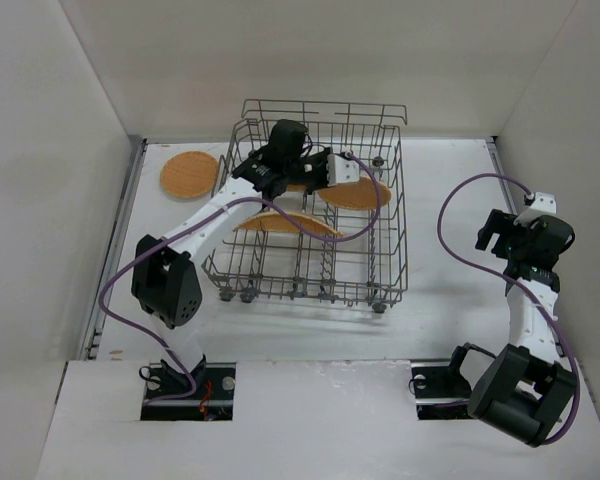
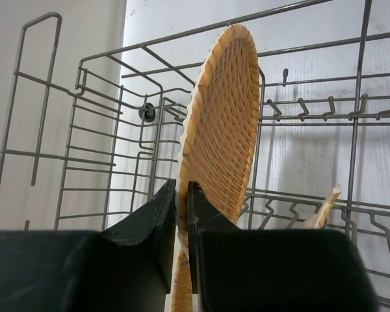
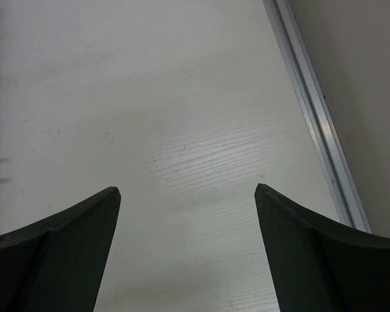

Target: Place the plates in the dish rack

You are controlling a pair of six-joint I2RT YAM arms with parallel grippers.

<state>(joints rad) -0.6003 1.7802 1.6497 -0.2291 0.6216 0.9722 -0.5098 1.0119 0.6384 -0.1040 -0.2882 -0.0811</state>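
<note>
Left wrist view: the left gripper (image 2: 181, 190) is clenched on the lower rim of a plate (image 2: 224, 117), which stands upright mid-frame inside the dish rack (image 1: 392, 250). To do this well, lower the plate straight between two tines (image 2: 301, 107), keep it vertical, and release only once it rests. Another plate (image 1: 188, 174) lies on the table (image 1: 450, 180) at upper left. The right gripper (image 3: 187, 195) is spread wide and holds nothing.
</note>
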